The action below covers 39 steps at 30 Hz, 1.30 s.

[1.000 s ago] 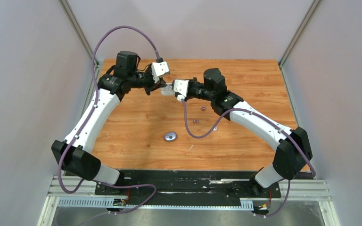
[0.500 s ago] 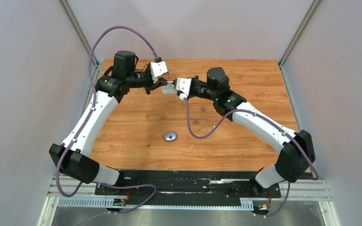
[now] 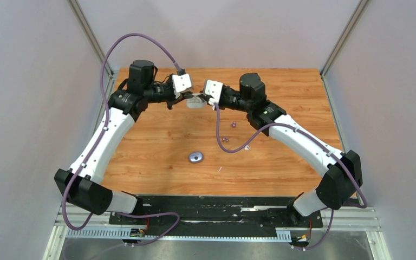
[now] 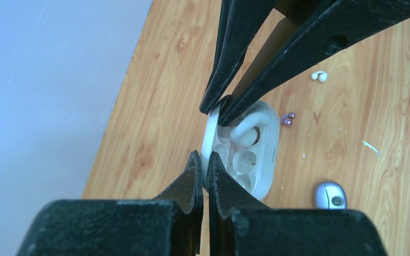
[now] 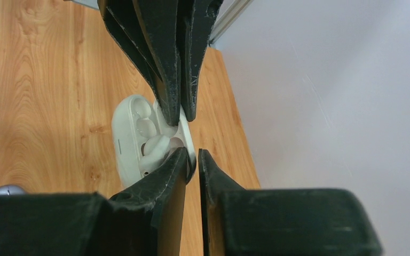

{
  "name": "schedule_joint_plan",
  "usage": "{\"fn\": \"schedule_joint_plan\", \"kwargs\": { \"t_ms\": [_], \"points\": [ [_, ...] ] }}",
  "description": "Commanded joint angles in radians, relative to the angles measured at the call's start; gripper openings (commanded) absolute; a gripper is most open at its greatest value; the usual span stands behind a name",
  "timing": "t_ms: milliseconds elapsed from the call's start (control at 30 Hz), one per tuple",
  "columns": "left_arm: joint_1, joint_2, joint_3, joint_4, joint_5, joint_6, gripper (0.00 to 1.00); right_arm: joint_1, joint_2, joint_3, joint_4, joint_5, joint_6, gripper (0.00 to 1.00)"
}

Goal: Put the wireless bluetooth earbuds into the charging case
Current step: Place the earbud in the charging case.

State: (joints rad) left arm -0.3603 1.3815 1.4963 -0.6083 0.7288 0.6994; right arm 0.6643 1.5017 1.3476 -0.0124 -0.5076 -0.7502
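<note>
The white charging case (image 3: 196, 102) is held open above the table's back. Its lid stands up edge-on. One white earbud (image 4: 248, 130) sits in it, also in the right wrist view (image 5: 155, 146). My left gripper (image 4: 204, 162) is shut on the near end of the lid. My right gripper (image 5: 193, 157) is letting go of the other end. In the top view the left gripper (image 3: 188, 99) and right gripper (image 3: 205, 101) meet at the case. The other white earbud (image 4: 319, 76) and two purple earbuds (image 3: 233, 124) (image 3: 225, 139) lie loose on the wood.
A closed purple case (image 3: 196, 157) lies in the middle of the table, also in the left wrist view (image 4: 331, 195). A purple cable hangs from the right wrist over the loose buds. Grey walls stand close behind and beside the table.
The right wrist has risen a little. The left arm has shifted slightly. The white case sits a little further right between them.
</note>
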Motion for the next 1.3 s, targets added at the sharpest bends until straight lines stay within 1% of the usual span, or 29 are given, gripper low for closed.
{"fn": "schedule_joint_plan", "kwargs": {
  "t_ms": [0, 100, 167, 333, 467, 567, 600, 667, 733, 833, 933, 1033, 1100, 1133, 1200, 1267],
  "points": [
    [-0.019, -0.036, -0.014, -0.059, 0.081, 0.011, 0.00, -0.034, -0.038, 0.076, 0.064, 0.039, 0.074, 0.18],
    [-0.019, -0.035, -0.014, -0.052, 0.078, 0.006, 0.00, -0.044, -0.039, 0.093, 0.041, -0.004, 0.136, 0.20],
    [-0.019, -0.036, -0.015, -0.047, 0.077, 0.009, 0.00, -0.045, -0.034, 0.102, 0.029, -0.004, 0.163, 0.20],
    [-0.019, -0.044, -0.027, -0.046, 0.073, 0.024, 0.00, -0.051, -0.016, 0.141, 0.022, 0.062, 0.213, 0.21],
    [-0.019, -0.053, -0.033, -0.046, 0.069, 0.023, 0.00, -0.063, -0.025, 0.161, 0.017, 0.071, 0.235, 0.22],
    [-0.019, -0.052, -0.029, -0.053, 0.069, 0.024, 0.00, -0.076, -0.053, 0.145, -0.030, 0.025, 0.219, 0.24],
    [-0.019, -0.050, -0.029, -0.055, 0.068, 0.024, 0.00, -0.075, -0.067, 0.124, -0.038, -0.002, 0.187, 0.27],
    [-0.019, -0.046, -0.023, -0.058, 0.066, 0.020, 0.00, -0.075, -0.104, 0.064, -0.043, -0.079, 0.073, 0.37],
    [-0.019, -0.039, -0.017, -0.055, 0.057, 0.017, 0.00, -0.075, -0.136, 0.000, -0.055, -0.169, -0.043, 0.43],
    [-0.019, -0.034, -0.008, -0.049, 0.036, 0.015, 0.00, -0.077, -0.170, -0.072, -0.040, -0.241, -0.152, 0.47],
    [-0.019, -0.033, -0.005, -0.052, 0.025, 0.021, 0.00, -0.076, -0.170, -0.080, -0.015, -0.237, -0.150, 0.48],
    [-0.020, -0.036, -0.012, -0.056, 0.014, 0.028, 0.00, -0.079, -0.157, -0.057, -0.015, -0.185, -0.149, 0.48],
    [-0.024, -0.041, -0.017, -0.051, -0.015, 0.037, 0.00, -0.096, -0.152, -0.039, -0.014, -0.175, -0.120, 0.50],
    [-0.030, -0.044, -0.022, -0.042, -0.026, 0.043, 0.00, -0.112, -0.152, -0.027, -0.014, -0.197, -0.085, 0.53],
    [-0.038, -0.051, -0.036, -0.023, -0.067, 0.055, 0.00, -0.137, -0.136, 0.015, -0.036, -0.245, 0.027, 0.66],
    [-0.052, -0.061, -0.062, 0.013, -0.117, 0.072, 0.00, -0.146, -0.099, 0.082, -0.109, -0.283, 0.136, 0.70]
  ]
}}
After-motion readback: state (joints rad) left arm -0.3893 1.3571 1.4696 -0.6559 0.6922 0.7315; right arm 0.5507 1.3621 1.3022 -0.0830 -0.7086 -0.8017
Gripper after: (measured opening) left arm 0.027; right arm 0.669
